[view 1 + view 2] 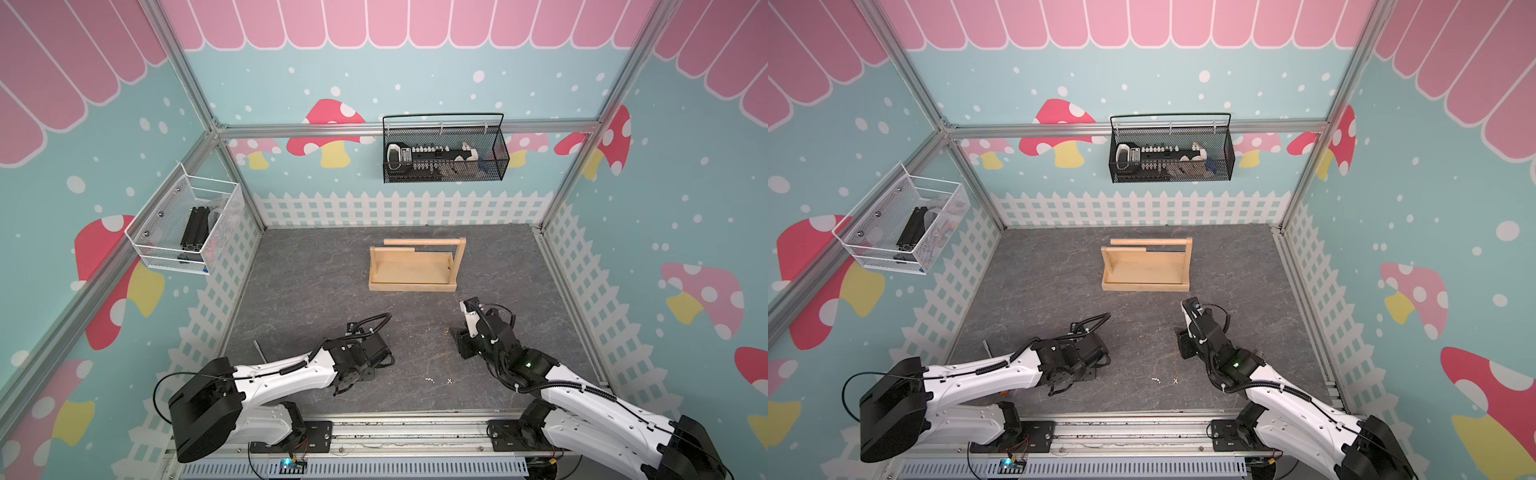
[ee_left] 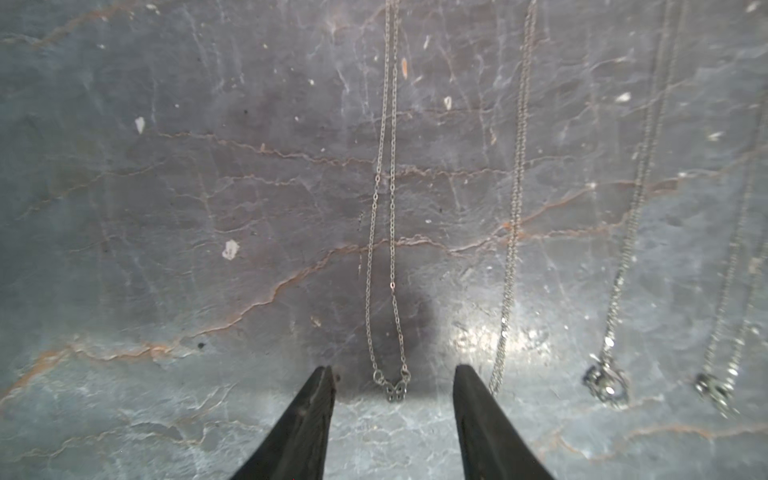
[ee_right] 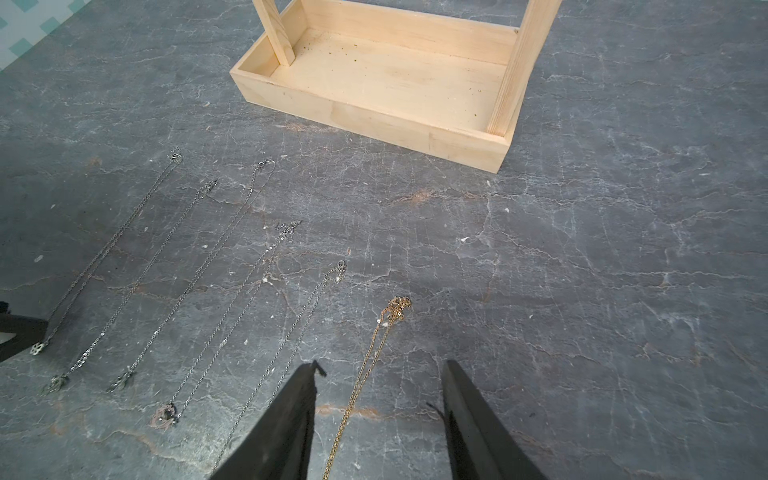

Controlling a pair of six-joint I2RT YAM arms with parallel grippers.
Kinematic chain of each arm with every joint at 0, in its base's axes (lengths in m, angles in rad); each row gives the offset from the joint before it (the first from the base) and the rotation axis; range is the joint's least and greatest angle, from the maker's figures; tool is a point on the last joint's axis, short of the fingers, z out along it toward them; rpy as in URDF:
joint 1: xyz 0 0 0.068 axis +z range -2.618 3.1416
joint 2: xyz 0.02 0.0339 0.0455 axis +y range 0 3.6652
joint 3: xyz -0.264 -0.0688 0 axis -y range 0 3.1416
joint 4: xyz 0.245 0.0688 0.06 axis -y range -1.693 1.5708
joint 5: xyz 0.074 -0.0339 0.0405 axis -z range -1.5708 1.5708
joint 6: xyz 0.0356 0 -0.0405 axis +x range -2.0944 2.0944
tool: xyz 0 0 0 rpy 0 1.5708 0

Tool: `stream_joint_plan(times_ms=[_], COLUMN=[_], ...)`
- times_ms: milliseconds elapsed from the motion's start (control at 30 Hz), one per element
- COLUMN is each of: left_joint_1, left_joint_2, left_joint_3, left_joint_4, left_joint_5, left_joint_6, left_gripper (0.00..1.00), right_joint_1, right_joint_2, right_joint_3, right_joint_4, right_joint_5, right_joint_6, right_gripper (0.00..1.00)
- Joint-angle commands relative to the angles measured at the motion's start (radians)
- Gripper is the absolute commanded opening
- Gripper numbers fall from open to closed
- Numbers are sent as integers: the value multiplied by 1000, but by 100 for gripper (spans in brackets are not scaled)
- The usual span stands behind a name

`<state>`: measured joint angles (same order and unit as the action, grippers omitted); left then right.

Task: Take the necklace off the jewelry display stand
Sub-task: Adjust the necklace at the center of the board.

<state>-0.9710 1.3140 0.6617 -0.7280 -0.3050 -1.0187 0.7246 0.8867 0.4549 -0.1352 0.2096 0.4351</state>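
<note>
The left gripper [image 2: 392, 369] hangs low over the grey tabletop [image 2: 166, 208] with its two black fingers [image 2: 303, 424] spread apart and nothing clamped. The butterfly-pendant necklace [image 2: 392, 390] lies flat on the table in the gap just past the fingertips; its chain runs straight away from the hand. The right gripper [image 3: 382, 363] likewise has its fingers parted and holds nothing; the gold necklace [image 3: 398, 306] lies on the table, running out from between them and ahead. Four more silver necklaces [image 3: 166, 413] lie side by side in the space between the two hands. The jewelry display stand [image 3: 374, 116] sits upright on the table well ahead of the right gripper, apart from every chain; in both top views the stand [image 1: 411, 272] [image 1: 1144, 270] is ahead of both hands, nearer the right one.
</note>
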Motion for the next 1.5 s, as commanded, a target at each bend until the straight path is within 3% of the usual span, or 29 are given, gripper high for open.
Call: stream_joint_plan(times_ms=[0, 1467], left_joint_1=[-8, 41], left_joint_2=[17, -23], left_joint_3=[32, -126], left_joint_4=[-33, 73], left_joint_5=[-45, 18], left_joint_6=[-53, -49], left_gripper=[48, 45], right_joint_1=[-2, -2], right_joint_2=[-9, -1], right_joint_3=[-12, -13], right_joint_4=[-12, -10], right_joint_5=[11, 19], right_joint_6=[10, 8], right_gripper=[51, 51])
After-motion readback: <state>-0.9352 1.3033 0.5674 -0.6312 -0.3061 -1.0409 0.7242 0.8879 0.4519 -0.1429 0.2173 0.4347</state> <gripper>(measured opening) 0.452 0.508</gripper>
